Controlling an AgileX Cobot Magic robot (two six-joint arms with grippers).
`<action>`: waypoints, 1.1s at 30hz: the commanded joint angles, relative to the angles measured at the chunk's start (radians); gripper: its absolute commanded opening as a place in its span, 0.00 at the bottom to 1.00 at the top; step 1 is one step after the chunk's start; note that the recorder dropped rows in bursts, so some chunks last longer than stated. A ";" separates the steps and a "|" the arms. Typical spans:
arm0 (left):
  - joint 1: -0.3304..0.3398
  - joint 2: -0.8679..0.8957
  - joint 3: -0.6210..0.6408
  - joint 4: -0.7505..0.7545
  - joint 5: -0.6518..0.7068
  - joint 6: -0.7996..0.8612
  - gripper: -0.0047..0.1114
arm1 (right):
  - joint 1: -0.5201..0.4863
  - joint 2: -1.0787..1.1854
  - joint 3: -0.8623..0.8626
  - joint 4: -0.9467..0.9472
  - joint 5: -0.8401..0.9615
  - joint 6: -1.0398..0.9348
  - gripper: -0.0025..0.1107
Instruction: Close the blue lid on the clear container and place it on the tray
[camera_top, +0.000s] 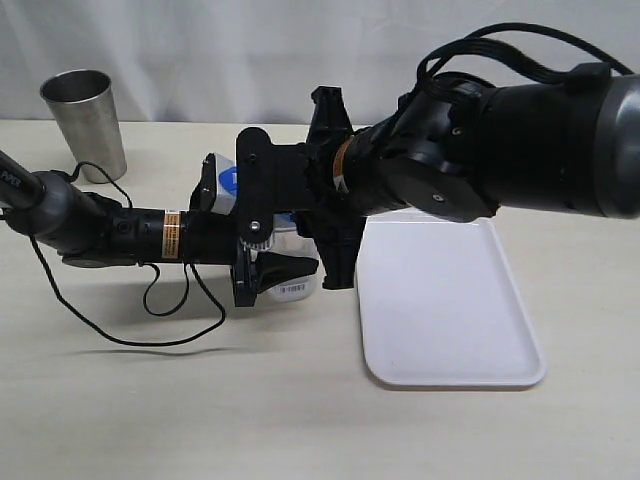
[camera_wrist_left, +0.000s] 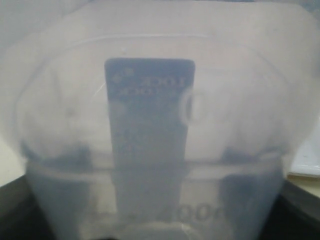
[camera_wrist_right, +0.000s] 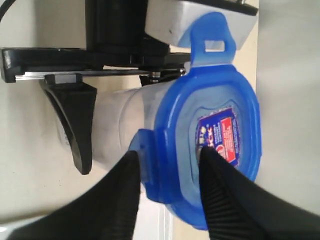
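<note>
The clear container (camera_top: 292, 268) is upright at the table, and my left gripper (camera_top: 255, 262) is shut on its body. It fills the left wrist view as a blurred wall with a dark label (camera_wrist_left: 150, 130). The blue lid (camera_wrist_right: 210, 140) sits on the container's mouth, its red-and-white sticker facing outward. One flap (camera_wrist_right: 214, 42) sticks out unlatched. My right gripper (camera_wrist_right: 167, 155) is closed over the lid's edge. One fingertip (camera_wrist_right: 131, 162) rests against a side flap. The other fingertip (camera_wrist_right: 207, 157) is on the lid's top. The white tray (camera_top: 450, 330) lies just to the right.
A grey steel cup (camera_top: 85, 120) stands at the back left of the table. A black cable (camera_top: 150, 330) loops on the table below the left arm. The big right arm (camera_top: 520, 140) reaches in above the tray's far end.
</note>
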 joint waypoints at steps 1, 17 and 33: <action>-0.007 -0.003 0.001 0.047 -0.036 0.079 0.04 | -0.009 0.009 0.040 0.139 0.152 0.034 0.37; 0.011 -0.003 0.001 0.135 -0.036 0.354 0.04 | -0.009 -0.248 -0.098 0.608 0.338 -0.104 0.39; -0.041 -0.003 0.001 0.214 -0.036 0.425 0.04 | -0.186 -0.149 -0.316 0.909 0.714 -0.206 0.39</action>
